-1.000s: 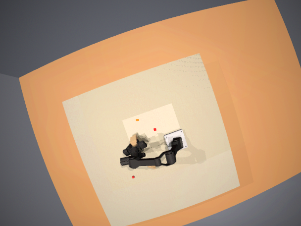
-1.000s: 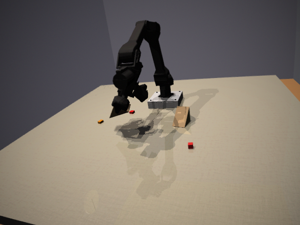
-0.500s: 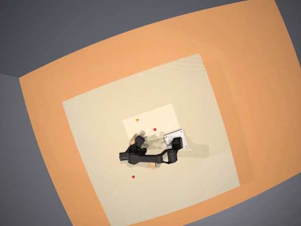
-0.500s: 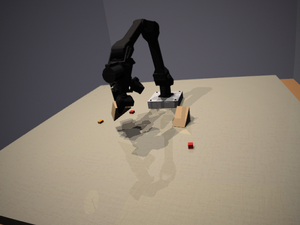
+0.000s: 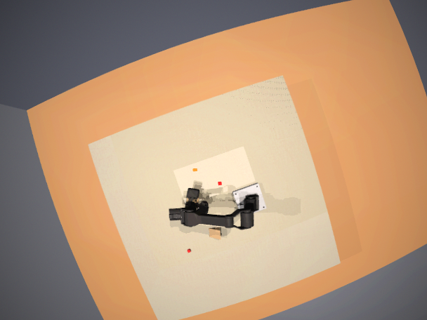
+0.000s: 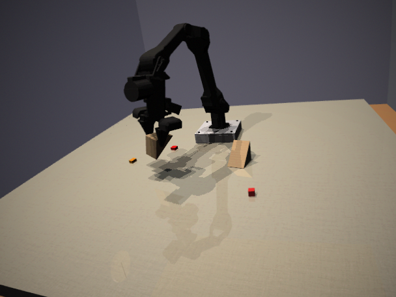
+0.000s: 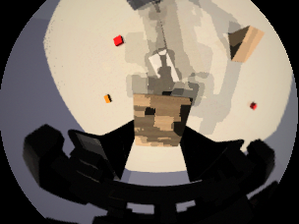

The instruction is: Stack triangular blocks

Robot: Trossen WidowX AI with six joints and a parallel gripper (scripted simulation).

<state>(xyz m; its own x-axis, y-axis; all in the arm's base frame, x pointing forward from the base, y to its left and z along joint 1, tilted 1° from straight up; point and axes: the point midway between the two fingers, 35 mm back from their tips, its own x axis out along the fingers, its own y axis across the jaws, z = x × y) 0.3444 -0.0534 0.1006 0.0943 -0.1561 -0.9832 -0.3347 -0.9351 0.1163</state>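
Note:
My gripper (image 6: 155,138) (image 7: 157,123) is shut on one triangular wooden block (image 6: 151,146) (image 7: 159,118). It holds the block in the air above the table, with a flat face up and a narrow edge pointing down in the exterior view. In the top view the arm mostly hides the held block. The other triangular block (image 5: 215,234) (image 6: 239,154) (image 7: 250,44) stands on the table, its sloped face towards the exterior camera. The two blocks are well apart.
A red cube (image 5: 189,250) (image 6: 251,192) (image 7: 253,105) lies in front of the standing block. Another red piece (image 5: 220,183) (image 6: 174,148) (image 7: 118,40) and an orange piece (image 5: 194,170) (image 6: 132,160) (image 7: 108,98) lie on the held block's side. The arm's base plate (image 5: 244,193) (image 6: 215,138) is behind.

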